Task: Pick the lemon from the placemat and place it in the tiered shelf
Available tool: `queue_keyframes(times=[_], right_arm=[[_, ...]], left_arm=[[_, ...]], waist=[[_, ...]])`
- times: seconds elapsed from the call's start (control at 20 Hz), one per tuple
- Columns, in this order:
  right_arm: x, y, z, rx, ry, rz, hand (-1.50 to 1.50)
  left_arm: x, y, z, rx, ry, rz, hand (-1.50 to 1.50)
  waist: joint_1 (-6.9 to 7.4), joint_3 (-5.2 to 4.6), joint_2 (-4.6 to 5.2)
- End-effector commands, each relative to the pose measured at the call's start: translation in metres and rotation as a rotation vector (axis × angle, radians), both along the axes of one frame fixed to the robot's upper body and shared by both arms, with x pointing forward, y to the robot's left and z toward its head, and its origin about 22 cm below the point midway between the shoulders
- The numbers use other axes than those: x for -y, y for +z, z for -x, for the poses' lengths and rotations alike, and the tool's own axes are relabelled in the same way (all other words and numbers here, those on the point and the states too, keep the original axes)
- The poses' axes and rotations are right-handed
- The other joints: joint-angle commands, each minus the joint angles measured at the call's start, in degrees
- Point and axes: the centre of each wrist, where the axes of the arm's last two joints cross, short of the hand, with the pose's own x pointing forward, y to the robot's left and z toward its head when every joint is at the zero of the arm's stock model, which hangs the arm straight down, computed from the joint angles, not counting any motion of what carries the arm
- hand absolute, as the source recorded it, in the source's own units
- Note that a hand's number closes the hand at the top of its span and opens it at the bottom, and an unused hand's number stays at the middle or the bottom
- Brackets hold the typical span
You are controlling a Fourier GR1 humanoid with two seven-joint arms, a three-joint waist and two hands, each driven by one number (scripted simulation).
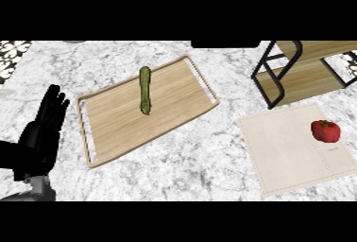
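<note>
No lemon anywhere – the placemat (293, 151) at lower right only holds a red pepper (326, 131), and the tiered shelf (307, 71) sits just above it. Left hand (42, 130) rests open, fingers straight, far left; right hand's out of view. Risk: it grabs the pepper instead.

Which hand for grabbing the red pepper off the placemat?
Probably right. The red pepper lies on the placemat at the view's right, beside the tiered shelf. The left hand rests open at the far left, left of the wooden tray; the right hand isn't in view.
</note>
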Motion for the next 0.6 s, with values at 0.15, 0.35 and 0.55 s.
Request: queue_keyframes(times=[0.15, 0.35, 0.55], right_arm=[[0.015, 0.034, -0.021, 0.056, -0.092, -0.034, 1.5], [0.021, 0.03, -0.049, 0.061, -0.116, -0.062, 1.5], [0.026, 0.015, -0.084, 0.078, -0.148, -0.078, 1.5]], left_arm=[[0.003, 0.001, -0.012, 0.006, -0.026, 0.005, 0.0], [0.008, 0.012, -0.012, 0.01, -0.032, -0.002, 0.0], [0.005, 0.017, -0.019, -0.006, -0.027, 0.009, 0.0]], waist=[[0.7, 0.1, 0.27], [0.85, 0.11, 0.29], [1.13, 0.12, 0.42]])
